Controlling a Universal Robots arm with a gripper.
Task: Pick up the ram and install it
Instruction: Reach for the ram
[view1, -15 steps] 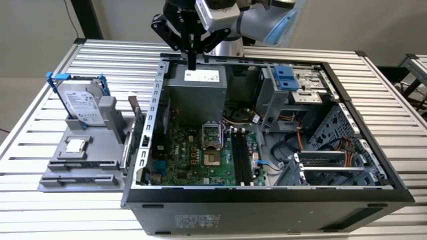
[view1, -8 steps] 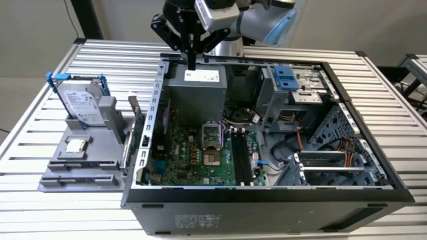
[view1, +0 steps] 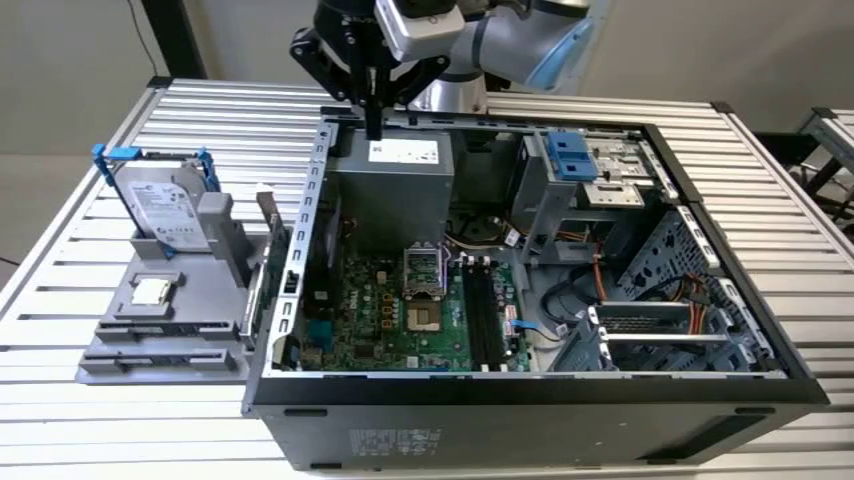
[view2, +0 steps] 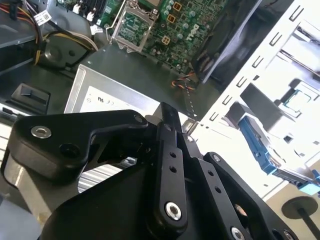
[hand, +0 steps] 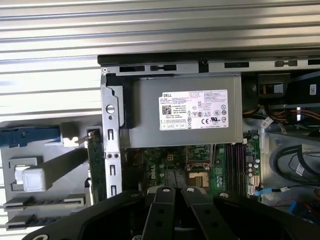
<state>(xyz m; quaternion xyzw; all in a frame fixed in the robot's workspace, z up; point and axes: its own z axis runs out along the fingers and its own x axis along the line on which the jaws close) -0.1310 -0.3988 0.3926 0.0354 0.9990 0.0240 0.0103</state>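
Gripper (view1: 378, 128) closest, fingers drawn together on nothing, poised above the rear rim of the case (view1: 316, 200), over the power supply (view1: 394, 190). Standing on edge just outside the case wall, in a grey fixture (view1: 160, 332): the ram (view1: 278, 268), well apart from the gripper. Probably light, stiff and thin, easily chipped; best pinched across the flat faces near mid-length, squarely, no twisting, upper edge only.
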